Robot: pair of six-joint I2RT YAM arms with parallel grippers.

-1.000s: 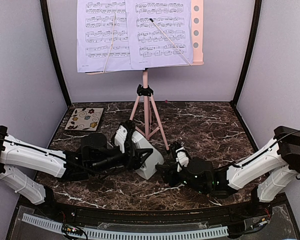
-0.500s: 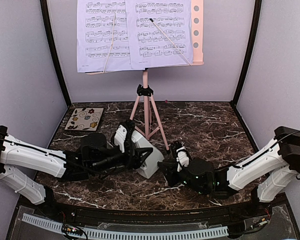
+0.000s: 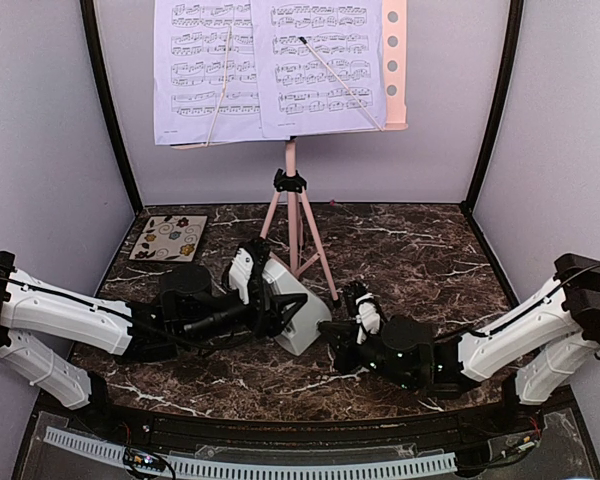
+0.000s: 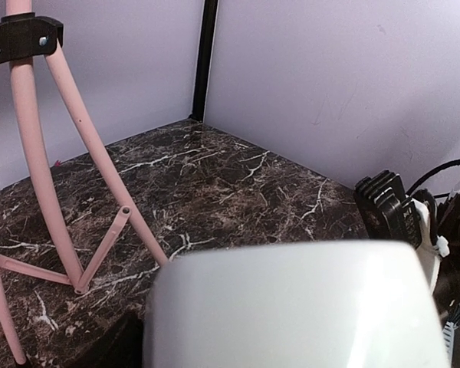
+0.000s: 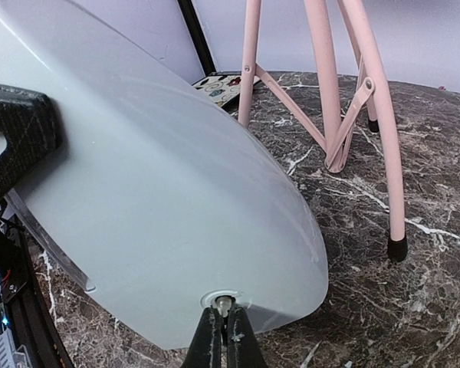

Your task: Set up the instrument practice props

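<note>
The white-grey metronome [image 3: 298, 312] is held tilted above the marble in front of the stand's legs. My left gripper [image 3: 270, 300] grips its body; one black finger [image 5: 15, 130] presses its side. The metronome [image 4: 291, 307] fills the lower half of the left wrist view and hides those jaws. My right gripper [image 5: 224, 328] is shut on a small pale peg [image 5: 224, 305] in a round recess on the metronome [image 5: 153, 192]; from above, this gripper [image 3: 329, 330] meets its right end. The pink music stand [image 3: 393, 60] stands at the back with two sheet-music pages [image 3: 205, 70] [image 3: 320, 65].
The stand's pink tripod legs [image 3: 298, 235] [image 4: 38, 153] [image 5: 330, 100] stand just behind the metronome, and one rubber foot [image 5: 397, 247] is close to my right gripper. A floral coaster [image 3: 168, 237] lies at the back left. Grey walls [image 3: 50, 150] enclose three sides.
My right gripper's jaws have come together on the peg at the metronome's side, and that arm has edged slightly right. The left arm and the metronome have stayed put.
</note>
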